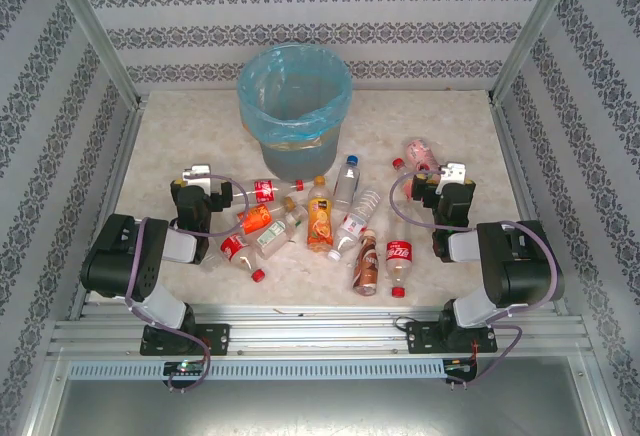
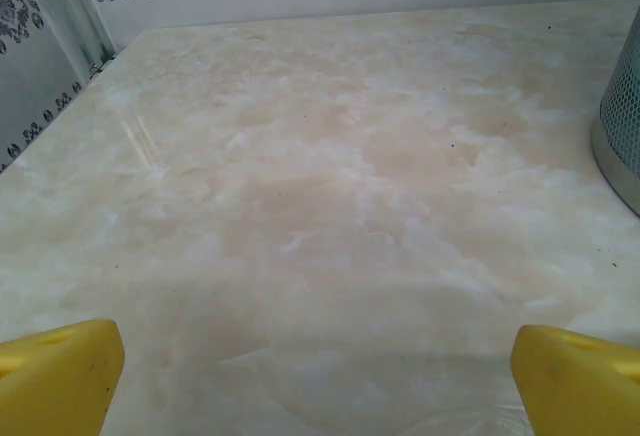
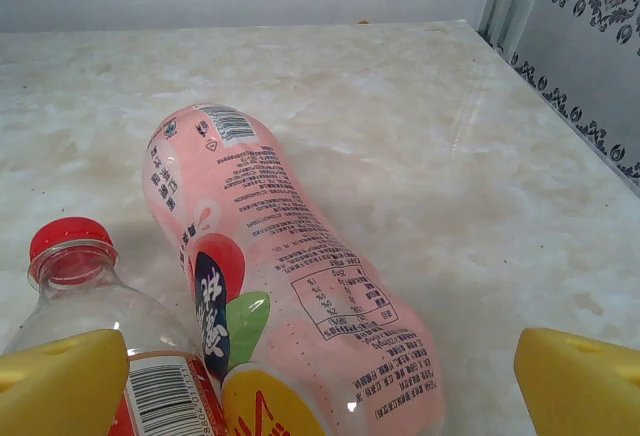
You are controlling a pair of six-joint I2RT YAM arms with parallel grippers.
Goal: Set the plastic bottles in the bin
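Left pincer (image 2: 318, 386): jaws wide apart, clamped on nothing. Yellow fingertips (image 2: 55, 381) visible as stubs at the lower corners, the rest cut off. Straight ahead, bare table (image 2: 300, 176). Off to the right, the bin (image 2: 622, 106), cropped to a sliver of mesh-textured wall and pale base rim.

Right pincer (image 3: 320, 386): likewise agape, gripping nothing. Between the fingers and just ahead, a pink bottle (image 3: 290, 286) on its side, printed with small text and a barcode, near end lost below the frame. Hard against the left finger, a red-capped bottle (image 3: 90, 296), clear, neck pointing away, body cut off; whether touching the pink one, cannot tell.

Between the two pincers, seen from above, the other bottles (image 1: 320, 218): small and clear, strewn on their sides in a loose heap, with red, orange, brown and white labels and red, blue or orange caps. Print too small to read.

Beyond both pincers, somewhat nearer the left, the bin upright: round, grey-blue, lined with a translucent light-blue bag folded over the rim. Inside hard to make out.

Beige marbled tabletop, faintly glossy. White walls (image 1: 320, 26) with grey damask bands on three sides, and slanting metal posts (image 1: 95, 31) at the corners.
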